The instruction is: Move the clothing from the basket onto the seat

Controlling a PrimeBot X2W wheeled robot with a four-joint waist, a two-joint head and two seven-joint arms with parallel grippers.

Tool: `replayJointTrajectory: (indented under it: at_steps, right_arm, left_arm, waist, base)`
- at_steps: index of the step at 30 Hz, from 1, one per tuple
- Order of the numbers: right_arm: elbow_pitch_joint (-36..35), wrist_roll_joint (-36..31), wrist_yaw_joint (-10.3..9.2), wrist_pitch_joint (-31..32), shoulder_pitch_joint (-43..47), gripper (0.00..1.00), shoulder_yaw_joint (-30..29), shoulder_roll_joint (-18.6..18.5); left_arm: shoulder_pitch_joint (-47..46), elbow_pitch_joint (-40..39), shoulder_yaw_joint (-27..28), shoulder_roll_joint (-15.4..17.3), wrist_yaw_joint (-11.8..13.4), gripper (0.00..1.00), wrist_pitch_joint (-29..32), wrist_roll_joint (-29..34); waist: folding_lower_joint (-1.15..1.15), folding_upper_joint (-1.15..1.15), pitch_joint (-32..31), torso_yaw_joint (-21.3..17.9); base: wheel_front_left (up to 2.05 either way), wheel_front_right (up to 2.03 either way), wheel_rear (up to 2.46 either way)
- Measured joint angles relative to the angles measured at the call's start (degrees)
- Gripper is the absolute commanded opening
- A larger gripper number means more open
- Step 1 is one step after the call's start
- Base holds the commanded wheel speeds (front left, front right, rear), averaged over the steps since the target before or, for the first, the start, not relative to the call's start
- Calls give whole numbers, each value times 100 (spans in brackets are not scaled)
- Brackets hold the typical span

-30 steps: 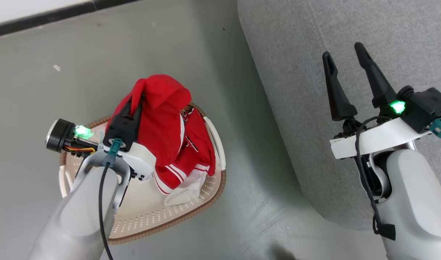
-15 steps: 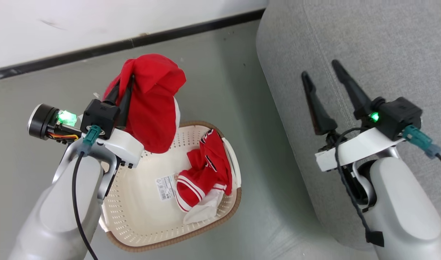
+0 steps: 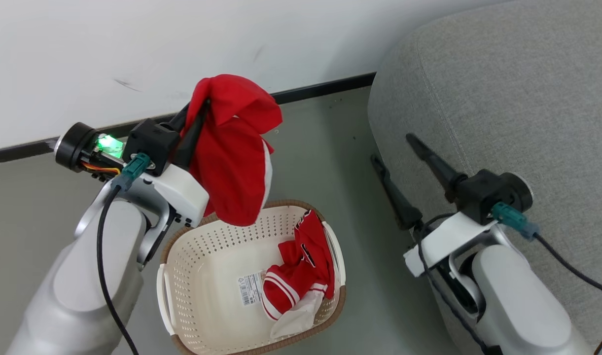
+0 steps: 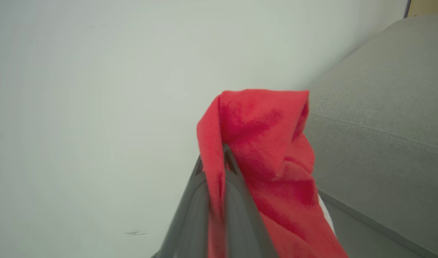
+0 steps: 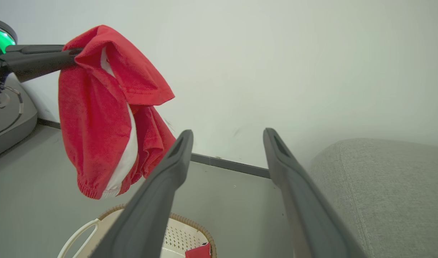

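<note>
Grey floor (image 3: 310,148), basket (image 3: 207,256) standing on it, seat (image 3: 503,98) beside

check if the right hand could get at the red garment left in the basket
Probably yes: the right hand is open and empty, the red garment lies uncovered at the basket's right side, and the held garment hangs clear over the far rim.

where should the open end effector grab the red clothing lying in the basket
Pinch the raised fold at the top of the clothing, coming straight down: it lies crumpled against the basket wall, which blocks a sideways approach.
</note>
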Motion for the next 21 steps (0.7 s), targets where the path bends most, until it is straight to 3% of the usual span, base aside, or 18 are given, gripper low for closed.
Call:
replayJointTrajectory:
  at_steps: [10, 21]
  right_arm:
    - [378, 248, 1, 0, 48, 100, 1018, -240]
    - [613, 647, 1, 0, -19, 100, 1725, -356]
  left_arm:
    - [-141, -281, -255, -424, -370, 0, 500, -441]
    - [-138, -523, -600, -672, -469, 0, 899, -750]
  waist:
    - [0, 0, -569, 203]
    - [0, 0, -1065, 396]
  base:
    - [0, 0, 0]
    - [0, 0, 0]
